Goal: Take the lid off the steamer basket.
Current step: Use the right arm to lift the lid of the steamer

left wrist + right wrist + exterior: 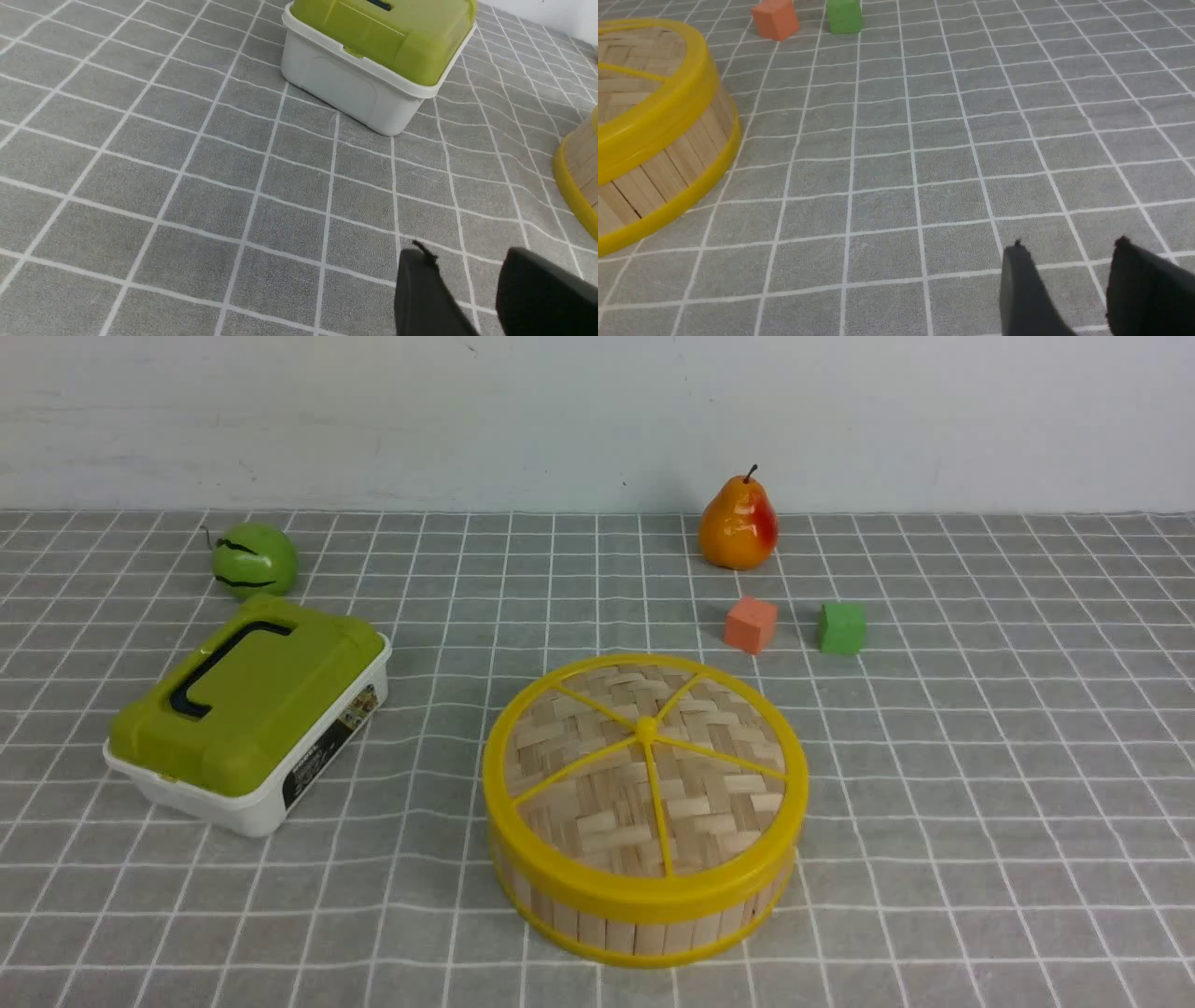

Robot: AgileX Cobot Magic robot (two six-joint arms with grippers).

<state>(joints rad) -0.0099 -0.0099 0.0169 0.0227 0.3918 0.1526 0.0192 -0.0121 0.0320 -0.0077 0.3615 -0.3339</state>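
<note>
The steamer basket (644, 919), a round tub with pale wood slats and yellow rims, stands at the middle front of the table. Its lid (644, 775), woven bamboo with yellow rim, spokes and a centre knob, sits flat on top. Neither arm shows in the front view. In the left wrist view my left gripper (467, 254) hangs open over bare cloth, with the basket's edge (579, 172) off to one side. In the right wrist view my right gripper (1069, 245) is open and holds nothing, well apart from the basket (668, 158) and its lid (640, 74).
A white box with an olive-green lid (247, 709) lies left of the basket, a green toy watermelon behind it. At the back right stand a pear (739, 523), an orange cube (751, 624) and a green cube (841, 628). A grey checked cloth (980, 784) covers the table.
</note>
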